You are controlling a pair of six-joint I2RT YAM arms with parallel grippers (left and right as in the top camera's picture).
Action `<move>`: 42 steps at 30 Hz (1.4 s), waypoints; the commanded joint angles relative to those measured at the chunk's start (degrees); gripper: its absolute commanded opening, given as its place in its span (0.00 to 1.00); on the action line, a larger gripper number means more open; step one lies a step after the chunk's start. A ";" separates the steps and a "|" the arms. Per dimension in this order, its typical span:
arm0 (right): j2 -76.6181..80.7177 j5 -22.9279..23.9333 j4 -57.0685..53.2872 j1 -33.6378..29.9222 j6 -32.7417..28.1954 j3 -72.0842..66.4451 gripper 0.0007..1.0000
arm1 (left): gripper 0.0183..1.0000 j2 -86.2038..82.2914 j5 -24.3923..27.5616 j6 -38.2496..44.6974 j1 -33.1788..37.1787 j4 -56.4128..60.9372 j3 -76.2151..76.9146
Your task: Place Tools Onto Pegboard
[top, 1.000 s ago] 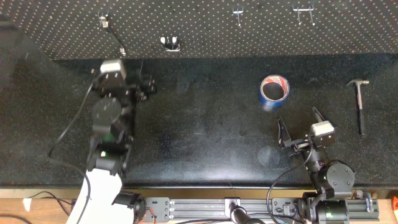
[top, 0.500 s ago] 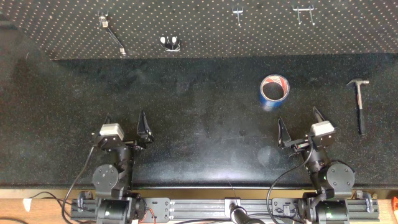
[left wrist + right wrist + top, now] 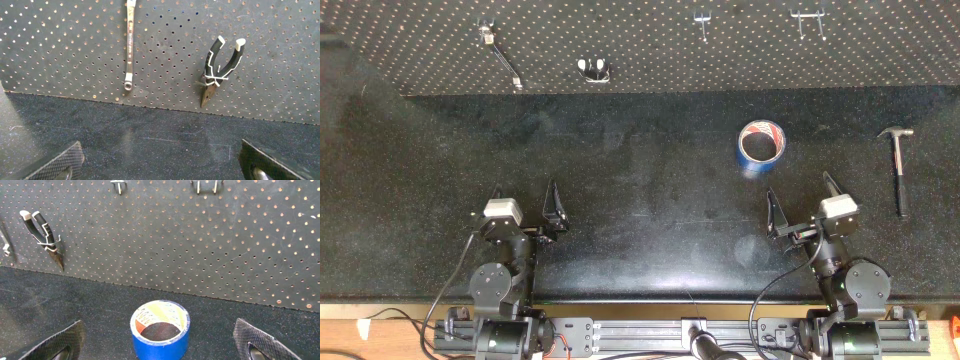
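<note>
A wrench (image 3: 502, 55) (image 3: 129, 47) and a pair of pliers (image 3: 593, 69) (image 3: 219, 70) hang on the pegboard (image 3: 650, 45). A blue roll of tape (image 3: 761, 146) (image 3: 160, 329) stands on the black table, and a hammer (image 3: 897, 165) lies at the far right. My left gripper (image 3: 524, 207) rests open and empty near its base, facing the pegboard. The right gripper (image 3: 801, 198) is open too, raised above the table a short way in front of the tape.
Two bare metal hooks (image 3: 701, 20) (image 3: 808, 20) stick out of the pegboard at the upper right; the right wrist view shows them as hooks (image 3: 119, 185) (image 3: 206, 185). The black tabletop (image 3: 650, 190) stretches between the arms and the board.
The left arm has drawn back from the pegboard near the pliers to its rest pose by the base. The right arm has stayed put.
</note>
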 commanded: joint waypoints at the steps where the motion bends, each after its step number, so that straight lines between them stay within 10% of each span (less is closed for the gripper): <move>1: -0.26 0.28 -0.26 0.20 1.27 -0.20 0.98 | 1.00 -0.74 0.81 -0.09 0.22 -0.52 -0.09; 8: 29.68 -1.90 -1.64 3.08 17.38 24.87 0.98 | 1.00 -0.74 0.81 -0.09 0.22 -0.52 -0.09; 15: 71.43 -1.62 -21.16 12.92 12.35 48.74 0.98 | 1.00 -0.74 0.81 -0.09 0.22 -0.52 -0.09; 23: 87.12 19.80 -29.38 18.47 12.39 56.78 0.98 | 1.00 -0.74 0.81 -0.09 0.22 -0.52 -0.09; 36: 93.74 19.23 -23.19 20.70 13.46 56.78 0.98 | 1.00 -0.74 0.81 -0.09 0.22 -0.52 -0.09; 42: 95.95 19.23 -23.39 20.70 13.46 56.78 0.59 | 1.00 -0.74 0.81 -0.09 0.22 -0.52 -0.09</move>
